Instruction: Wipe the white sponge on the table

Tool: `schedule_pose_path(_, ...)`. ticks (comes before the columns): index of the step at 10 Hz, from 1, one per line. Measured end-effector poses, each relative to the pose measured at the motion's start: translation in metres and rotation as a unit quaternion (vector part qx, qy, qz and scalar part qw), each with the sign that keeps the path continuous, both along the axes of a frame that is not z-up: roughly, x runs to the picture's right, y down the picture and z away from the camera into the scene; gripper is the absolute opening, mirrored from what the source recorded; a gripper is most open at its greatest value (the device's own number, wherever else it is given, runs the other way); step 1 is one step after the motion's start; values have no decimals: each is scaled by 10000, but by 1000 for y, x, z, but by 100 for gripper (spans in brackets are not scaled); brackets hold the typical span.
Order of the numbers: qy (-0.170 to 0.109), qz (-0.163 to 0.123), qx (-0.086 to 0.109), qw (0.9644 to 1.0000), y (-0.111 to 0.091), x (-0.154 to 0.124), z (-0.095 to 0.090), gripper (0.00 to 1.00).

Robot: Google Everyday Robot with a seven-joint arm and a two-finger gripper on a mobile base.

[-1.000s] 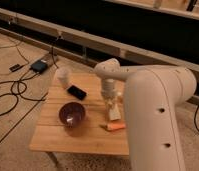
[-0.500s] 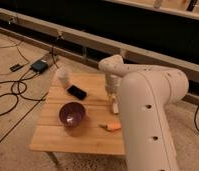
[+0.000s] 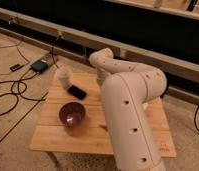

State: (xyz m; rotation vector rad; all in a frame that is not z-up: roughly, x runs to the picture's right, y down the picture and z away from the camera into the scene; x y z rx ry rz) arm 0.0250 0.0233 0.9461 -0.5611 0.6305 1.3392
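The table [image 3: 58,136] is a small low one with a light wooden plank top, in the middle of the camera view. My white arm [image 3: 128,105] rises from the lower right, bends near the table's far edge and covers a band right of the table's middle. My gripper is hidden behind the arm, somewhere over that covered part. The white sponge is hidden too.
A dark purple bowl [image 3: 72,113] sits on the table's left half. A black phone [image 3: 77,92] lies behind it and an upright white cup [image 3: 63,76] stands at the far left corner. Cables and a black box [image 3: 39,65] lie on the floor to the left.
The arm now reaches further left and leaves the table's right edge in view. The gripper, the white thing beneath it and the small orange object near the front, seen earlier, are now hidden.
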Motion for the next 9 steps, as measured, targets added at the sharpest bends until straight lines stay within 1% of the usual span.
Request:
schedule_pose_path(2,-284,-155,-60,9995,6,-32,2,9)
schedule_pose_path(3,-463,-229,-118,9986,13,-53,0,9)
schedule_pose_path(5,-666,-246,-163,9973,23,-78,-9,9)
schedule_pose_path(6,-708,-218,-214,9970,31,-87,-19,9)
schedule_pose_path(7,-700,-193,-270,9970,38,-89,-27,9)
schedule_pose_path(8,-656,-164,-376,9970,50,-87,-39,9)
schedule_pose_path(9,-565,-139,-511,9970,64,-80,-50,9)
